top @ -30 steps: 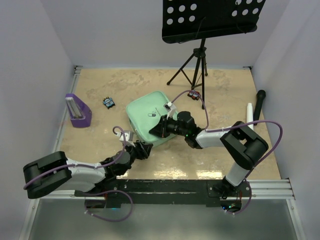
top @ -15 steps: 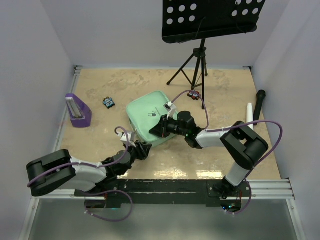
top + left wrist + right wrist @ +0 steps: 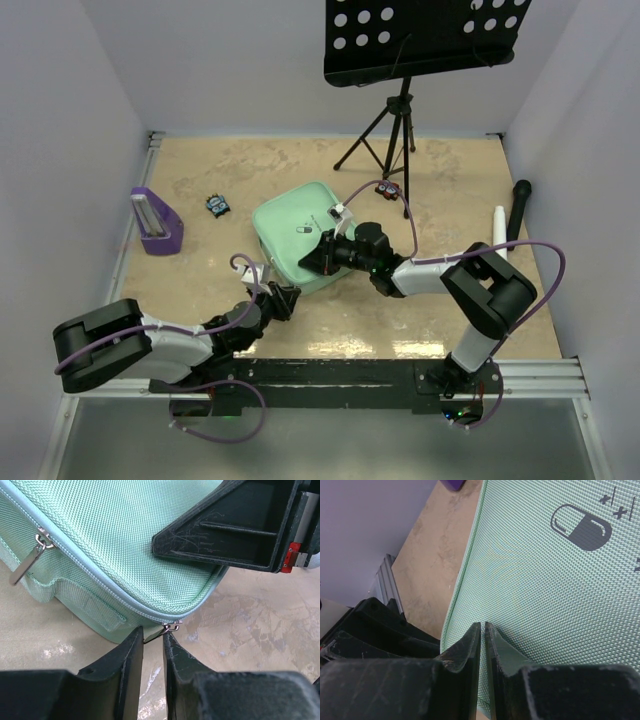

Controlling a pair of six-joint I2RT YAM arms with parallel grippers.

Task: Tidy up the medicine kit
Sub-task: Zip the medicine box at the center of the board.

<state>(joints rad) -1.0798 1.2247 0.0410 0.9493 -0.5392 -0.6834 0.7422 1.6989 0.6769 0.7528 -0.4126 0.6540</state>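
Left gripper [image 3: 152, 631], low at the bottom of my left wrist view: fingers drawn nearly together, still closing on a zipper pull [image 3: 171, 626] at the near corner of the medicine kit [image 3: 125, 545]. A second pull [image 3: 30, 560] hangs off the zip line at upper left.

Kit lies closed on the table [image 3: 450, 170], about mid-frame in the top view, mint-green, tilted off square.

Right gripper [image 3: 483, 625]: fingers together bar a thin slit, tips resting on the lid fabric just inside its near edge. I see nothing between them. Pill logo [image 3: 581, 527] sits upper right in that view.

Farther out: purple stand [image 3: 155, 220] at left, well apart from the kit. Small dark packet [image 3: 217, 206] lies between stand and kit. White tube [image 3: 498, 225] at right. Black music stand [image 3: 420, 40] at the top.
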